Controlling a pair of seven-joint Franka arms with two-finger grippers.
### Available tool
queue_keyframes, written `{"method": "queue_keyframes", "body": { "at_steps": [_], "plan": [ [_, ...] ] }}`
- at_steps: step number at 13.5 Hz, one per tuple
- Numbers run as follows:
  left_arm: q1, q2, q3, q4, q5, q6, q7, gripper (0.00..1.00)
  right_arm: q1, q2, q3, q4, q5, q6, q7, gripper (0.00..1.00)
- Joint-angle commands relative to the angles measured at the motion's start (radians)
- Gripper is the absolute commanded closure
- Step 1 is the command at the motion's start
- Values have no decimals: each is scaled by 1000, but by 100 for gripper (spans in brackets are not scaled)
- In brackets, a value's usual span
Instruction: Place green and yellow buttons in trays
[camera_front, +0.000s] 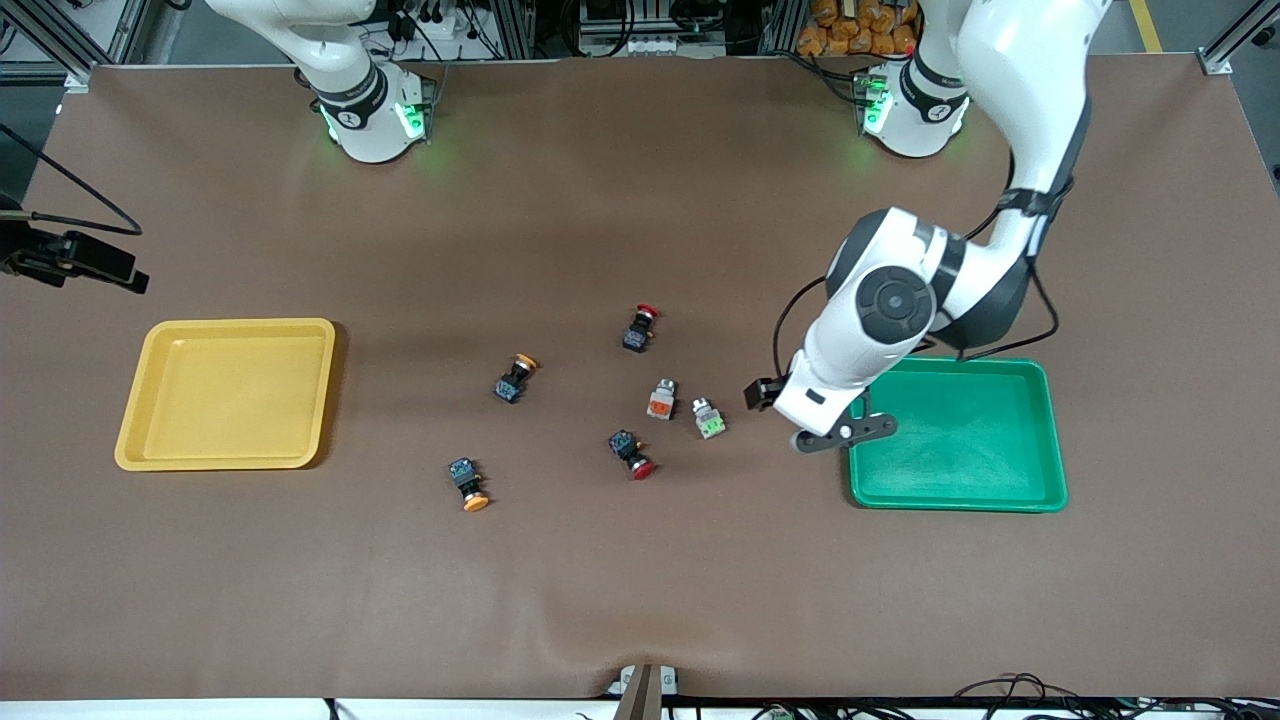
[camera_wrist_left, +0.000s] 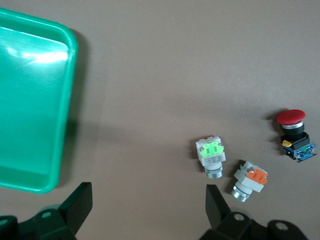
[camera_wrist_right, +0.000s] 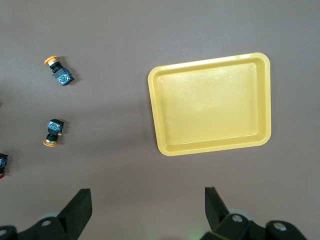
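Observation:
The green-faced silver button lies mid-table, also in the left wrist view. Two yellow-capped black buttons lie nearer the yellow tray; the right wrist view shows them beside the yellow tray. The green tray is empty. My left gripper is open and empty, over the table between the green tray's edge and the green button. My right gripper is open and empty, high over the table; the front view shows it at the far left edge.
A silver button with an orange face lies beside the green one. Two red-capped black buttons lie close by; one shows in the left wrist view. A black camera mount sits at the right arm's end.

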Motion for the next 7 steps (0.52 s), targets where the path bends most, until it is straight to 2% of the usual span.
{"method": "queue_keyframes", "body": {
  "at_steps": [1, 4, 7],
  "plan": [
    [-52, 101, 13, 97, 29, 0, -46, 0, -7, -3, 4, 2, 16, -4, -1, 0],
    [-89, 172, 18, 138, 102, 27, -148, 0, -3, -3, 4, 4, 15, -4, -1, 0],
    [-111, 215, 18, 138, 102, 86, -198, 0, -4, -3, 4, 4, 16, -4, -1, 0]
  ]
}}
